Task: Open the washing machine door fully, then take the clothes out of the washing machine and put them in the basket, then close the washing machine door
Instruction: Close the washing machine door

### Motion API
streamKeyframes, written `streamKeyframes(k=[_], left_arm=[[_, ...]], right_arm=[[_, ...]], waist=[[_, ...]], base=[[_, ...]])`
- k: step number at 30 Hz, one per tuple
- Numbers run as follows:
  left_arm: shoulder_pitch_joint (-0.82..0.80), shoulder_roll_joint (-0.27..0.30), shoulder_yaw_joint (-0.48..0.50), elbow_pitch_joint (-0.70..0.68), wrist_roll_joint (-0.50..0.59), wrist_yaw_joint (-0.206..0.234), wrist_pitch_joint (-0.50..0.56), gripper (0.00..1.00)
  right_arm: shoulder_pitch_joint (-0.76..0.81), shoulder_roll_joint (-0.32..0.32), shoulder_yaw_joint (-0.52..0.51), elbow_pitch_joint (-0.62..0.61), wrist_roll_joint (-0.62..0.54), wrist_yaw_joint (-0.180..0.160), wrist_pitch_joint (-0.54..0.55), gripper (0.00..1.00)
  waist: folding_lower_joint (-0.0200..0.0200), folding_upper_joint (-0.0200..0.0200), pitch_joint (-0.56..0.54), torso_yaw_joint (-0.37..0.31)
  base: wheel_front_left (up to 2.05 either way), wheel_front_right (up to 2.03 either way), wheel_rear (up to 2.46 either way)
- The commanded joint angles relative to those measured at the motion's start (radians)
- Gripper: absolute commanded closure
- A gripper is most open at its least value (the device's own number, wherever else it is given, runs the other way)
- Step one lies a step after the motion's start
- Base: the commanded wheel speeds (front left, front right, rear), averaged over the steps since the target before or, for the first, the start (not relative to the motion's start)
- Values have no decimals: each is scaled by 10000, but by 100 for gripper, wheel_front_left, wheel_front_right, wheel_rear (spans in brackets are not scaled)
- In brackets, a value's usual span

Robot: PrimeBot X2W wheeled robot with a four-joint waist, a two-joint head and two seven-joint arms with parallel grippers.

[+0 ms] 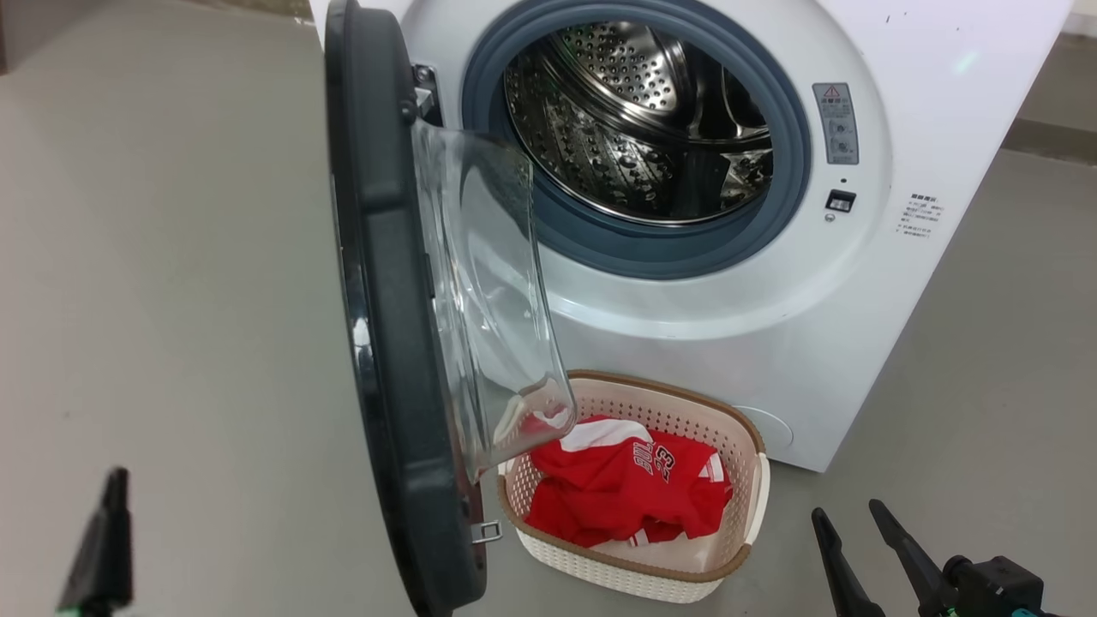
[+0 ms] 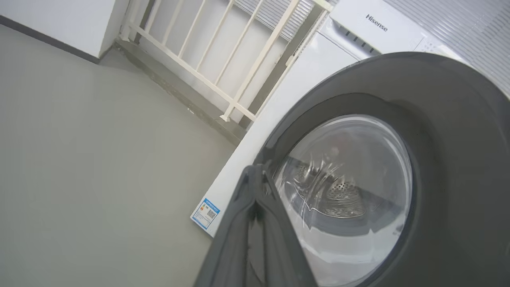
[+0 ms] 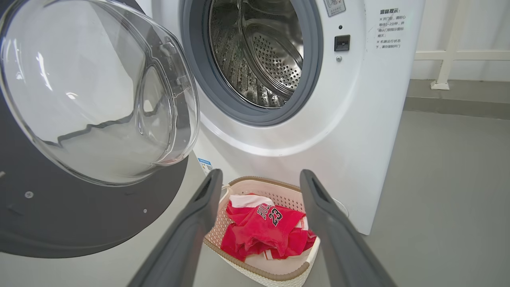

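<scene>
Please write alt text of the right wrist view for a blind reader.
Red clothes lie in the basket before the open washing machine, its drum looks empty. The open right gripper points toward them; the door stands at left.

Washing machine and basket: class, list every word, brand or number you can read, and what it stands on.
"Hisense": top panel of the washing machine.
"23": red jersey in the basket.
Jersey lettering: partly hidden.
Warning labels and blue sticker on the machine: too small to read.
</scene>
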Motion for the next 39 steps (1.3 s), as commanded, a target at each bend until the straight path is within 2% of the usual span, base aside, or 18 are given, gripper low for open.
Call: streamKeyframes(k=[1, 6, 9, 13, 18, 24, 27, 31, 39], left_arm=[[-622, 583, 250, -345, -829, -58, -120, 100], [-1101, 1776, 41, -912, -4110, -58, 365, 100], [-1318, 2127, 244, -1214, -5883, -58, 1403, 100], [-1463, 2205, 768, -1393, -7634, -58, 3185, 100], [-1394, 2188, 1295, -1194, -8820, -58, 5950, 100], [-1495, 1990, 1842, -1022, -8967, -58, 8502, 100], [-1586, 1742, 2078, -1059, -8763, -58, 9403, 100], [-1698, 1400, 2252, -1066, -8442, -58, 10036, 100], [-2046, 305, 2675, -1668, -7654, -58, 11041, 100]], right_arm=[[-303, -162, 254, -224, -51, 73, -65, 0], [-393, -168, 231, -250, -72, 73, -65, 0], [-451, -167, 210, -256, -86, 73, -65, 0], [-561, -171, 201, -267, -109, 73, -65, 0], [-682, -182, 218, -278, -145, 73, -65, 0], [-875, -235, 218, -292, -170, 73, -65, 0], [-942, -255, 208, -303, -187, 73, -65, 0], [-1005, -251, 204, -297, -202, 73, -65, 0], [-1128, -242, 186, -295, -217, 73, -65, 0]], waist=[[0, 0, 83, -52], [0, 0, 289, -153], [0, 0, 411, -203], [0, 0, 577, -270], [0, 0, 766, -343], [0, 0, 1049, -447], [0, 0, 1168, -491], [0, 0, 1260, -549], [0, 0, 1406, -677]], base=[[0, 0, 0], [0, 0, 0], [0, 0, 0], [0, 0, 0], [0, 0, 0], [0, 0, 0], [0, 0, 0], [0, 0, 0], [0, 0, 0]])
